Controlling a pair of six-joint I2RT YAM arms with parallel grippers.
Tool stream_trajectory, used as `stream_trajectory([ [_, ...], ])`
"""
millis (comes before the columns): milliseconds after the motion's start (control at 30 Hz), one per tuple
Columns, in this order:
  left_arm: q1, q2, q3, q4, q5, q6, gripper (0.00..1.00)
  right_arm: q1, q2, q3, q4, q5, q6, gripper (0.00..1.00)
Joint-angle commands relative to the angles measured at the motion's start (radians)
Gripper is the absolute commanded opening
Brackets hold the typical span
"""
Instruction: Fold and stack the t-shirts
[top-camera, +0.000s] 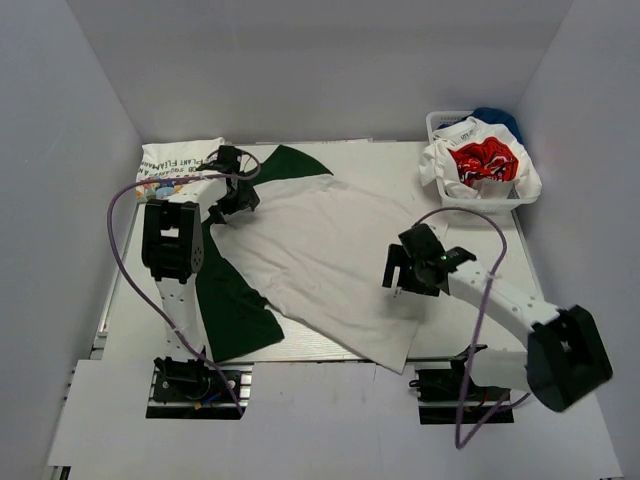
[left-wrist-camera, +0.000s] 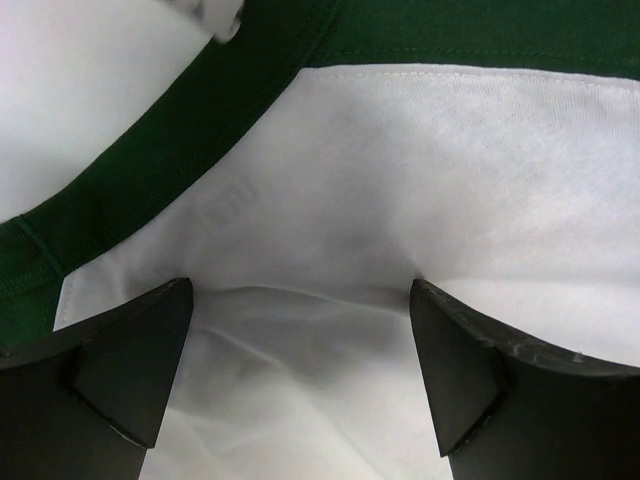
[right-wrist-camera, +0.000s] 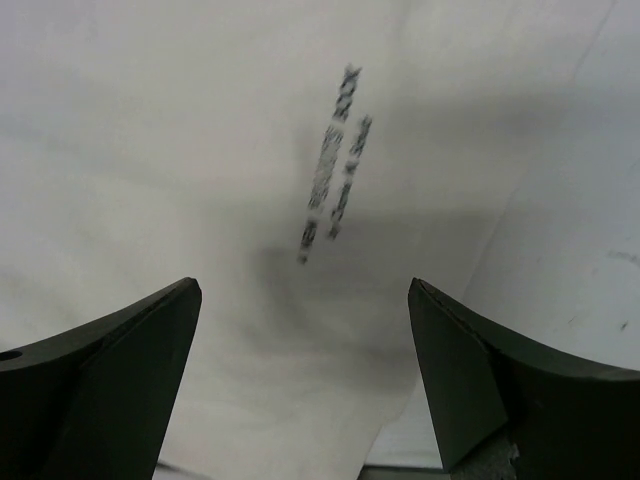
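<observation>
A white t-shirt with dark green sleeves (top-camera: 320, 250) lies spread flat across the table. My left gripper (top-camera: 232, 197) is open over its collar end; the left wrist view shows white cloth (left-wrist-camera: 400, 200) and the green collar band (left-wrist-camera: 170, 140) between the fingers. My right gripper (top-camera: 408, 283) is open above the shirt's hem end; the right wrist view shows white cloth with faint black text (right-wrist-camera: 330, 170). A folded white tee with colourful print (top-camera: 178, 165) lies at the back left. More tees, one red-printed (top-camera: 483, 163), sit in the basket.
A white mesh basket (top-camera: 440, 128) stands at the back right corner with a blue cloth (top-camera: 497, 117) behind. Purple cables loop beside both arms. White walls close in the table on three sides.
</observation>
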Motion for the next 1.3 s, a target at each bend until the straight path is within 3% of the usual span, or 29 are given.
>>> stream_trajectory([
  [0, 0.013, -0.054, -0.062, -0.021, 0.026, 0.000, 1.00, -0.065, 0.124, 0.102, 0.101, 0.065, -0.057, 0.90],
  [233, 0.013, -0.034, -0.053, -0.031, 0.026, 0.009, 1.00, -0.210, 0.462, 0.238, 0.221, -0.022, -0.124, 0.90],
  [467, 0.013, 0.005, 0.003, -0.052, 0.035, 0.009, 1.00, -0.314, 0.815, 0.594, 0.166, -0.043, -0.204, 0.90],
  [500, 0.013, 0.015, 0.035, -0.061, 0.035, 0.000, 1.00, -0.323, 0.863, 0.710, 0.158, -0.044, -0.209, 0.90],
  [700, 0.013, 0.120, 0.223, -0.072, 0.044, 0.000, 1.00, -0.361, 1.021, 0.988, 0.028, -0.018, -0.290, 0.90],
  [867, 0.013, 0.196, 0.414, -0.169, 0.075, 0.012, 1.00, -0.375, 1.035, 1.102, 0.012, -0.075, -0.358, 0.90],
  [967, 0.002, 0.078, 0.315, -0.149, 0.021, 0.022, 1.00, -0.355, 0.957, 1.104, -0.024, -0.122, -0.423, 0.90],
  [1000, 0.002, -0.035, 0.206, -0.123, 0.010, 0.022, 1.00, -0.340, 0.934, 1.087, -0.005, -0.159, -0.430, 0.90],
  [1267, -0.007, -0.631, -0.457, -0.133, 0.068, -0.104, 1.00, -0.246, 0.520, 0.632, 0.239, -0.182, -0.330, 0.90],
])
